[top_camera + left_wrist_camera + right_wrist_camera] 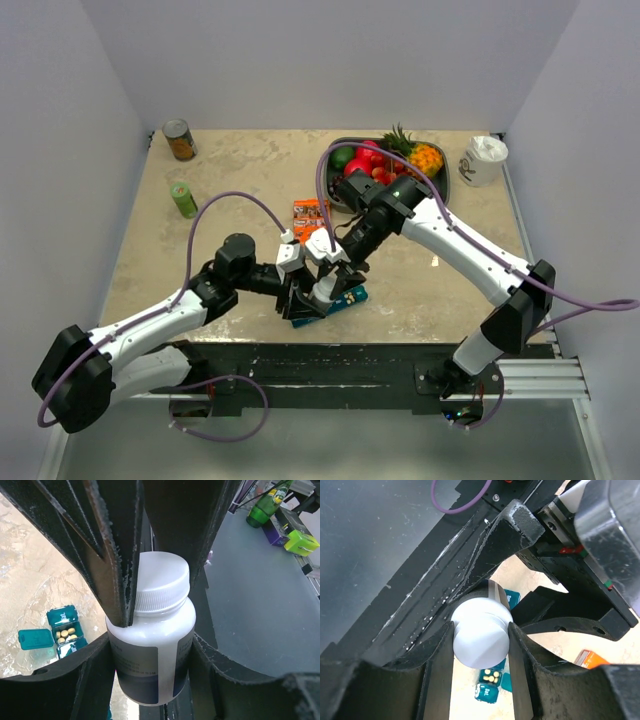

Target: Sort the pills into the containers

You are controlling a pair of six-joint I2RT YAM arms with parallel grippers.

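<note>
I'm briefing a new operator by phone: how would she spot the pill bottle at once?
Near the table's front edge, find the teal pill organiser. Just above it hangs the bottle, left gripper round its body, right gripper on its cap. It is the only white, ribbed-capped bottle; the green bottle stands far left.

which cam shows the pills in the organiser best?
Left wrist: pills sit plainly in an open organiser compartment. Right wrist catches a few below the bottle cap. Top external shows only the organiser; pills too small.
</note>
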